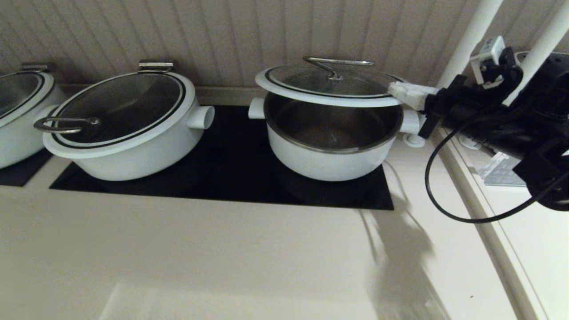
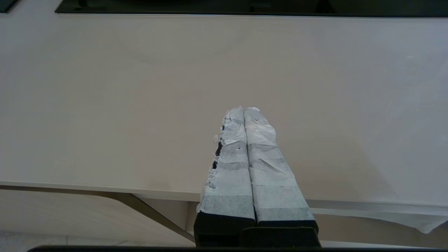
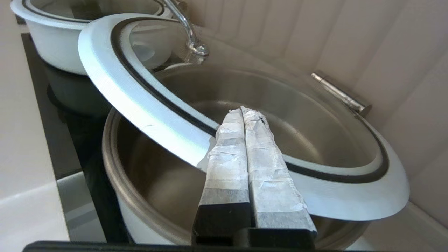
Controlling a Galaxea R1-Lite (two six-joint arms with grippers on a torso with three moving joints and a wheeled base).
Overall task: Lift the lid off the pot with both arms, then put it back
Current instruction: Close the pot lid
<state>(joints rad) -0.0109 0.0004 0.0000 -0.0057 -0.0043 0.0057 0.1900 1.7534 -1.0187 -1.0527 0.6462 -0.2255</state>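
The white pot (image 1: 329,155) with its steel interior stands on the right of the black cooktop (image 1: 231,178). Its glass lid (image 1: 329,84), white-rimmed with a steel handle at its centre, is raised above the pot and tilted, leaving the pot open at the front. My right gripper (image 1: 393,89) is shut at the lid's right rim. In the right wrist view the gripper (image 3: 242,110) lies across the top of the lid's rim (image 3: 140,94), over the pot's interior (image 3: 245,87). My left gripper (image 2: 244,109) is shut and empty, over the beige counter near its front edge; it is out of the head view.
A wider white pot with a loop-handled lid (image 1: 129,129) stands on the left of the cooktop, and another pot (image 1: 18,115) sits at the far left. The wall is close behind the pots. White posts (image 1: 471,40) and a raised ledge (image 1: 480,222) stand at the right.
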